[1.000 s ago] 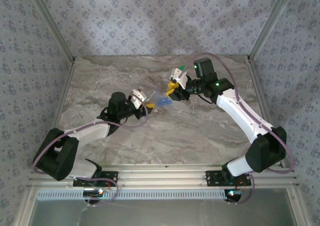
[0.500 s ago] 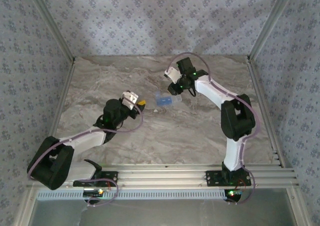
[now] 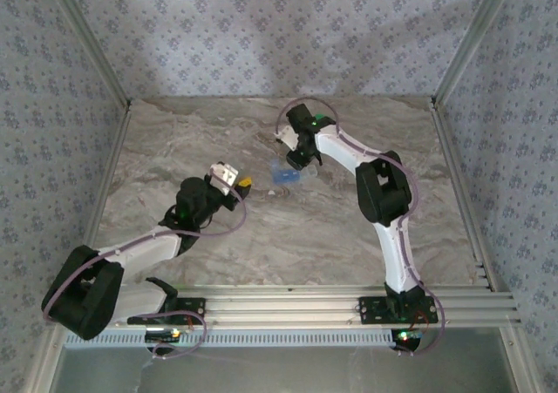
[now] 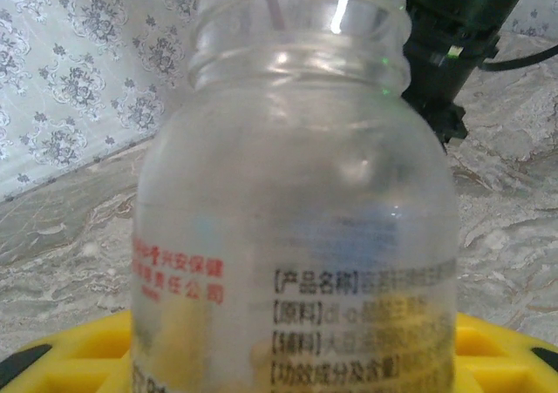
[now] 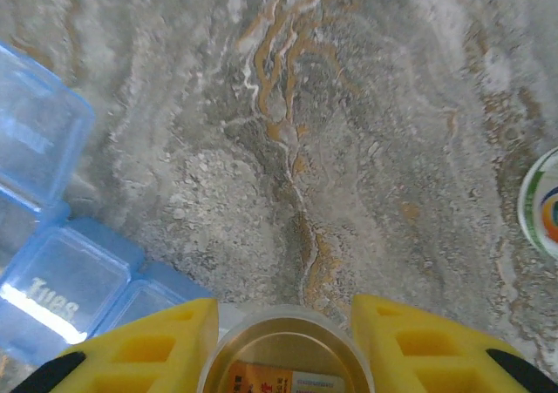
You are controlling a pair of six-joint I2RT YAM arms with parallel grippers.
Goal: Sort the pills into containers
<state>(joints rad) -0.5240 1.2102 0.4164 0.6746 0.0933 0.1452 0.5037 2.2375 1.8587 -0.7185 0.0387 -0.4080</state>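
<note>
The sorting looks barely begun, to judge by how things lie. On the desk (image 3: 174, 140) the pill box (image 3: 284, 173) lies flat near the middle, and no bottle is tipped over it. In the right wrist view I can make out no pills in its blue compartments, one of which is marked "Tues". The plastic is cloudy and the frame edge cuts the box, so that may be wrong, and I cannot tell whether the lids are open. The left hand (image 3: 244, 182) is clenched on a clear bottle (image 4: 296, 193) with its cap off, its mouth upward in the wrist view and its printed label facing the camera. The right hand (image 5: 283, 315) grasps a gold-coloured bottle (image 5: 283, 358) cap, seen from above between the yellow fingers (image 5: 139, 349). A round white-and-green cap (image 5: 545, 203) rests on the desk off to the right. As I read it, getting pills out of the bottle and into the compartments is all left to do. The box lies just beside the right hand, on its left in the wrist view, but I cannot tell whether they touch. It is near the left hand but apart from it, lying between the two hands.
</note>
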